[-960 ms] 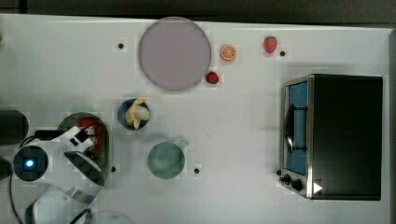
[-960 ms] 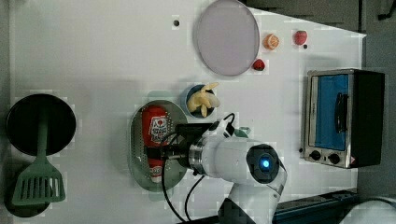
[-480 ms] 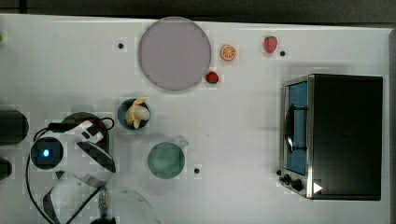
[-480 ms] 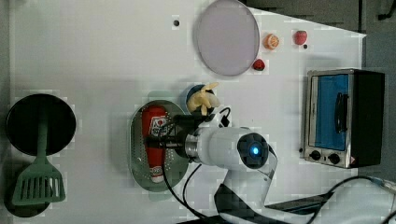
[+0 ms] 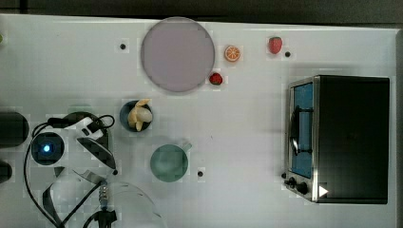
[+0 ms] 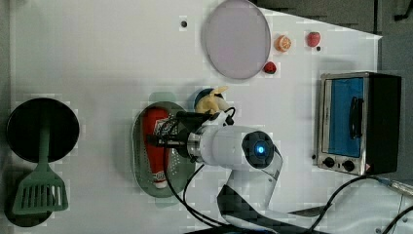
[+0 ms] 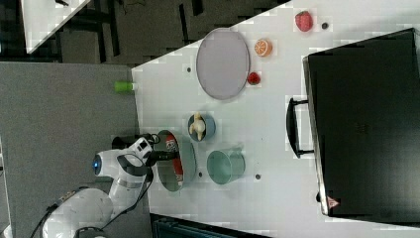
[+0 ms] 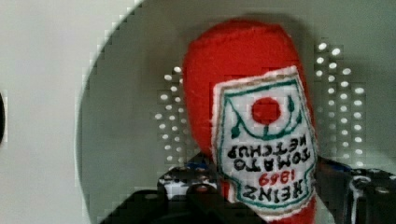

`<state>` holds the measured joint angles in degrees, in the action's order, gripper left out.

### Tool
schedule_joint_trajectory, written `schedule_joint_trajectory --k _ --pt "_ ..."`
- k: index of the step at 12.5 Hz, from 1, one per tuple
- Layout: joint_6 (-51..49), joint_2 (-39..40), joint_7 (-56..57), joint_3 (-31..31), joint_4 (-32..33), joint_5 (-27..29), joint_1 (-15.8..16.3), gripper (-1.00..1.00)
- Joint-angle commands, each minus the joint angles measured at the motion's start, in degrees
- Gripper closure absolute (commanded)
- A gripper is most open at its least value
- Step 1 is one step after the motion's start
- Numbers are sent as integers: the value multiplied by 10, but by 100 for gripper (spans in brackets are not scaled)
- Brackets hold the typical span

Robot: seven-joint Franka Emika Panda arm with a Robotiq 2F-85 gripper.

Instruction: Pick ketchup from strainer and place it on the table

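The ketchup (image 6: 155,146), a red soft bottle with a white label, lies lengthwise in the pale green strainer (image 6: 141,163) on the white table (image 5: 237,118). My gripper (image 6: 163,134) reaches down into the strainer over the bottle's middle. In the wrist view the ketchup (image 8: 247,93) sits between the two dark fingers (image 8: 187,186), which are still closing around it, so my gripper (image 8: 266,189) is not yet shut on it. The bottle still rests on the strainer's holed floor (image 8: 126,140). In the right view the gripper (image 7: 168,154) meets the ketchup (image 7: 176,159) inside the strainer (image 7: 168,182).
Next to the strainer are a blue bowl with a banana (image 5: 137,115) and a teal cup (image 5: 168,163). A grey-lilac plate (image 5: 177,53), two strawberries (image 5: 215,79), an orange slice (image 5: 232,53) and a toaster oven (image 5: 342,137) lie farther off. A black pan (image 6: 41,129) and green spatula (image 6: 36,192) sit at the left view's left.
The arm has shifted over the strainer and come lower. The fingers, wide open before, are now partly closed and still closing around the ketchup.
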<state>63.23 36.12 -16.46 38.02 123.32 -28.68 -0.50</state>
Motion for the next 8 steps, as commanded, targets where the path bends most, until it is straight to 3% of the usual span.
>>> schedule_joint_trajectory --k 1,3,8 --pt "-36 -34 -30 7 -5 4 8 -16" --pt "-85 -79 -30 27 -7 36 -1 -16" --pt "-210 -199 -7 49 -67 185 -30 -16"
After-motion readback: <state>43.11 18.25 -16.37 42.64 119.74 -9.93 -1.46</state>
